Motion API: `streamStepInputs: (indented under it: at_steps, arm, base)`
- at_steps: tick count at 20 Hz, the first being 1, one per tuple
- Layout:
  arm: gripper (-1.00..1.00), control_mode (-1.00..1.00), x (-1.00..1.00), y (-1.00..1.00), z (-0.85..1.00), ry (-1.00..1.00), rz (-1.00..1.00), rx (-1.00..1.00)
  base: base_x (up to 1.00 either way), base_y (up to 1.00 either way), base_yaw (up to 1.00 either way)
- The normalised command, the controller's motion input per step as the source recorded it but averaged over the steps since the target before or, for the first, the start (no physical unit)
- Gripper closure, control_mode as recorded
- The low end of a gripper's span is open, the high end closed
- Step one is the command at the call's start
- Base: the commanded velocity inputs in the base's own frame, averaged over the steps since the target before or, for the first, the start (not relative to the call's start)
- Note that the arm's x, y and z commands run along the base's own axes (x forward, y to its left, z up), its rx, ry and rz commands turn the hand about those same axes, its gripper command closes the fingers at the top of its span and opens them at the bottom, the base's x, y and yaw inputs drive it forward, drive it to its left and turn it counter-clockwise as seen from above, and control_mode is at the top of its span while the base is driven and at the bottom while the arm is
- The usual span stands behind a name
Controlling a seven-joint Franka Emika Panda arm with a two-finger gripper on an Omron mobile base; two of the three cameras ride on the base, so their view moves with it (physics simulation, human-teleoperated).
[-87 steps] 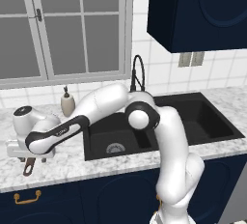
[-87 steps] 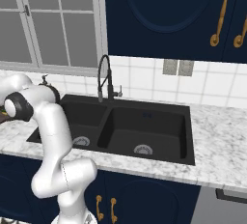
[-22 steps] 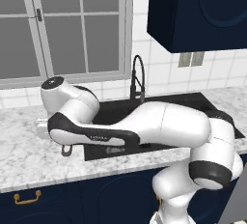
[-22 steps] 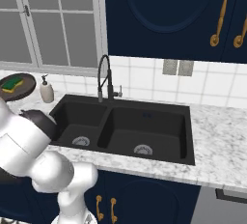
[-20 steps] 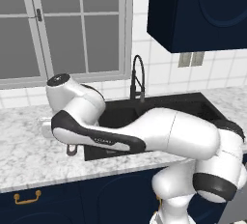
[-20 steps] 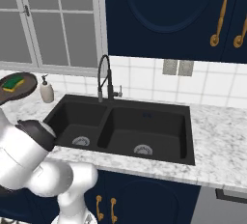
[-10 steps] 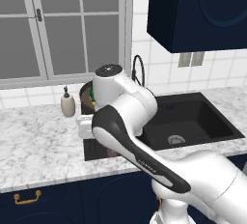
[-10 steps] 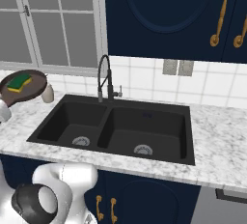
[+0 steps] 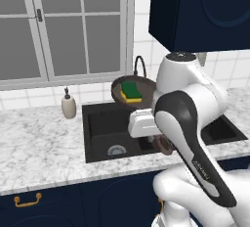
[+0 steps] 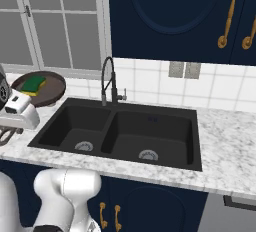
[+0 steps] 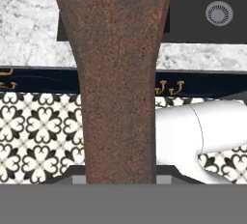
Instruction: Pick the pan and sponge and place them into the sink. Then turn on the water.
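Observation:
The dark brown pan hangs tilted above the back of the black sink's left basin, with the green and yellow sponge lying in it. My gripper is shut on the pan's long handle, which runs straight up the hand view. From the right base view, the pan and sponge float left of the sink, with the gripper below them. No water shows at the faucet.
A cream soap dispenser stands on the marble counter left of the sink. The black faucet rises just behind the pan. Windows and dark blue wall cabinets sit above. A drain lies below the hand.
The arm has swung to the right, carrying the pan and sponge from over the left counter to above the sink's left basin. The grip on the handle stayed shut.

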Motion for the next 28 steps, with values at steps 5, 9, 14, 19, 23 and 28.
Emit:
streamStepInputs:
  at_steps: [5,9,14,19,23,28]
  arm:
    - [1.0,-1.0,-0.36,-1.0,0.41,0.03,0.16,0.0]
    - [1.0,-1.0,-0.58,-1.0,0.19,0.0,0.2,0.0]
    - [1.0,-1.0,-0.12,-1.0,0.08,0.0,0.12,0.0]
    - [1.0,-1.0,-0.01,-1.0,0.07,0.0,0.13,0.0]
    - [1.0,-1.0,0.0,-0.9,-0.01,0.0,0.13,-0.02]
    - [1.0,-1.0,0.04,-0.32,-0.17,0.0,0.06,-0.09]
  base:
    - [0.0,0.0,0.0]
    - [0.0,0.0,0.0]
    - [0.0,0.0,0.0]
    - [0.0,0.0,0.0]
    - [0.0,0.0,0.0]
    - [0.0,0.0,0.0]
